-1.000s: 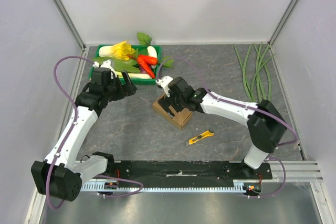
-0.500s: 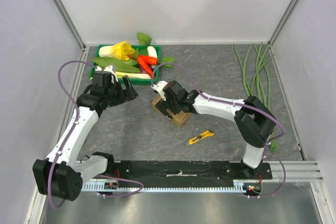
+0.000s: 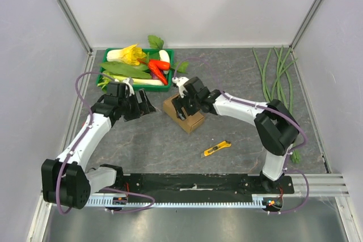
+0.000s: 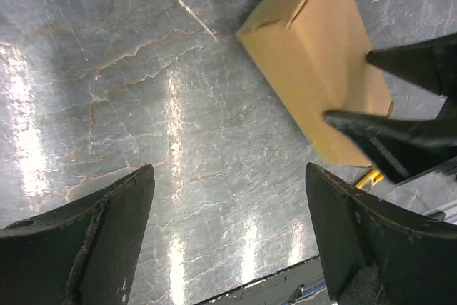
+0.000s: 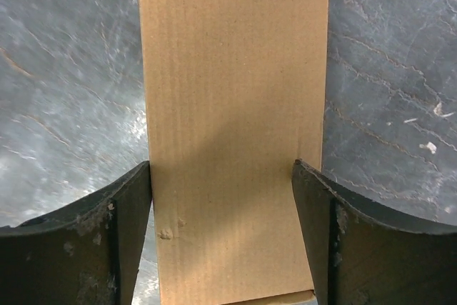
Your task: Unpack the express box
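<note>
Right wrist: right fingers (image 5: 71,248) spread astride express box (image 5: 235,126) edges; left fingers (image 4: 71,248) spread over table (image 4: 107,69).

No text, label, brand, number or sign can be read in any view. The express box (image 5: 232,126) shows only plain brown cardboard on its visible faces. The yellow utility knife (image 3: 217,149) appears too small in the overhead view for any marking on it to be made out.
</note>
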`<control>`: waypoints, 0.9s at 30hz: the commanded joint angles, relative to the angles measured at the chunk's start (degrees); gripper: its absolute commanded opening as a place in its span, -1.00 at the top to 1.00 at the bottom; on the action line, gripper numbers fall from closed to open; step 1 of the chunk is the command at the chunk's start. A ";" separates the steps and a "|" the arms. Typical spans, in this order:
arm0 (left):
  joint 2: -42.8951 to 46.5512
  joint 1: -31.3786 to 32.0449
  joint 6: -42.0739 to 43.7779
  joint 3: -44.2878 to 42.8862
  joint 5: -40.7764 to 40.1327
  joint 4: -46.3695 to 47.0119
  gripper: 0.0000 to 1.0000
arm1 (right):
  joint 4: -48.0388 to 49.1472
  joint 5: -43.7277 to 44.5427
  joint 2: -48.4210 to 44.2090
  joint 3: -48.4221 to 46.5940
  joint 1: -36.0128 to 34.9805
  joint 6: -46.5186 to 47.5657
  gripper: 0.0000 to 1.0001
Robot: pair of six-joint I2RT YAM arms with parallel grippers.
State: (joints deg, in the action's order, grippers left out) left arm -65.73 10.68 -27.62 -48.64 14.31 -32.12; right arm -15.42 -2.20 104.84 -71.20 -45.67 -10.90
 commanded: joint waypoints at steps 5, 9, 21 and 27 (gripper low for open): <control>-2.81 -0.22 -5.41 6.71 10.72 13.74 -0.82 | 3.55 -25.82 2.74 3.52 9.89 -12.56 -0.53; -5.44 -0.22 -9.73 9.53 15.30 23.04 -0.82 | 6.45 -30.32 2.92 4.14 12.18 -17.74 -0.52; -11.52 -0.13 -12.55 7.60 18.22 27.73 -0.78 | 29.48 -41.84 5.12 12.05 20.00 -34.81 -0.50; -10.29 -0.13 -9.92 4.62 15.67 23.34 -0.78 | 26.15 -37.63 1.08 9.59 21.94 -33.32 -0.84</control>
State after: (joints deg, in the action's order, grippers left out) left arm -77.10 10.68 -38.50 -39.88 30.55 -7.66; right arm 11.75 -42.57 108.62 -60.01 -24.95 -44.40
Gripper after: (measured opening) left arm 0.894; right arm 0.864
